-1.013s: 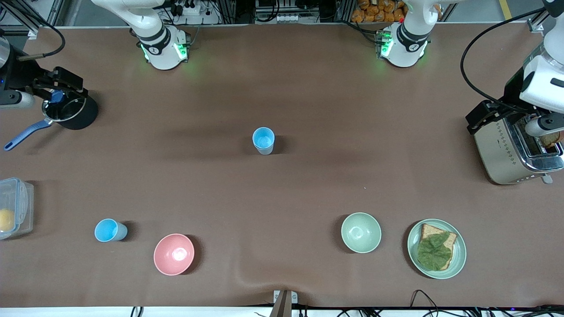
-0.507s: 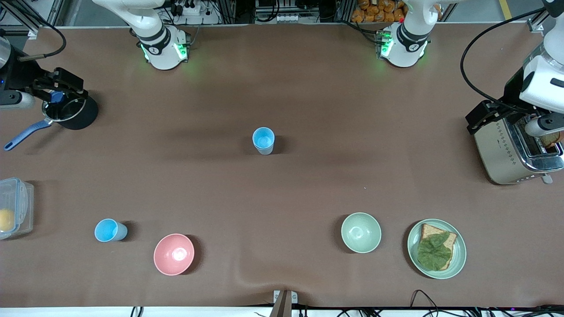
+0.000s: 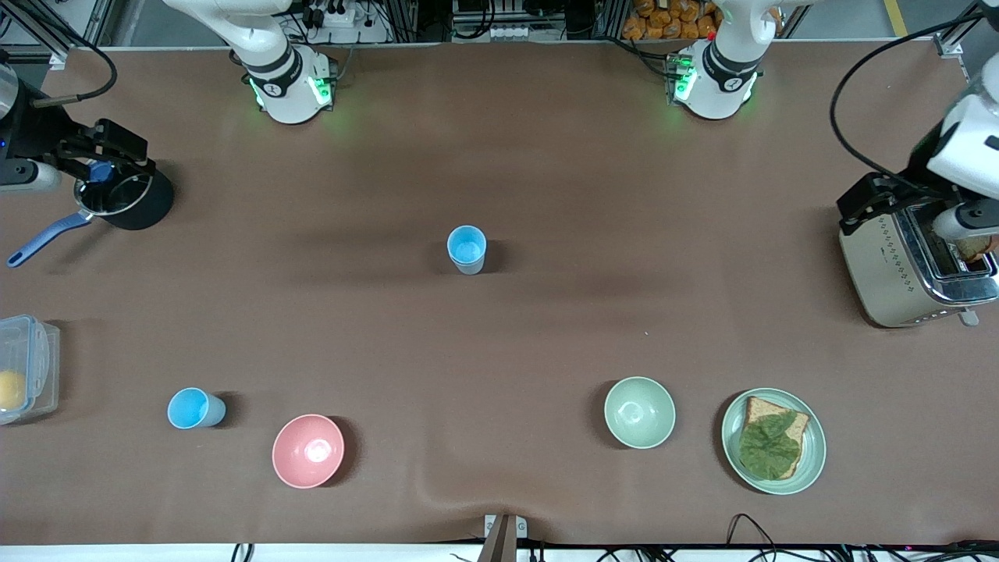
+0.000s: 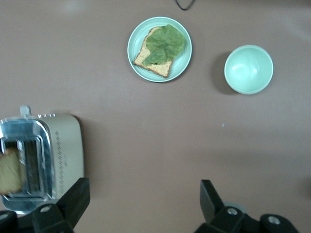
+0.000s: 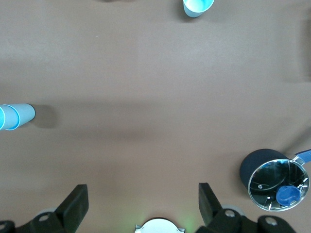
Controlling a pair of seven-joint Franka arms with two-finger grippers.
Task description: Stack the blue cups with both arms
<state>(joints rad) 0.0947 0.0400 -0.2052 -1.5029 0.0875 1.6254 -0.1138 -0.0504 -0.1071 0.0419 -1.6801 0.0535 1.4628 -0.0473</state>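
One blue cup [image 3: 467, 250] stands upright near the middle of the table and shows a double rim; it also shows in the right wrist view [image 5: 17, 116]. A second blue cup [image 3: 195, 409] stands nearer to the front camera toward the right arm's end, beside the pink bowl [image 3: 307, 451]; it also shows in the right wrist view [image 5: 198, 7]. My left gripper [image 3: 874, 199] hangs high beside the toaster, open and empty [image 4: 143, 201]. My right gripper [image 3: 109, 148] hangs high by the black pot, open and empty [image 5: 141, 204]. Both are well apart from the cups.
A silver toaster [image 3: 897, 265] holding a toast slice stands at the left arm's end. A pale green bowl [image 3: 640, 412] and a plate [image 3: 734, 460] with bread and lettuce sit nearer the front camera. A black pot [image 3: 148, 207] and a clear container [image 3: 31, 367] are at the right arm's end.
My left arm's hand has shifted slightly toward the left arm's end of the table beside the toaster. The right arm and both cups have not moved.
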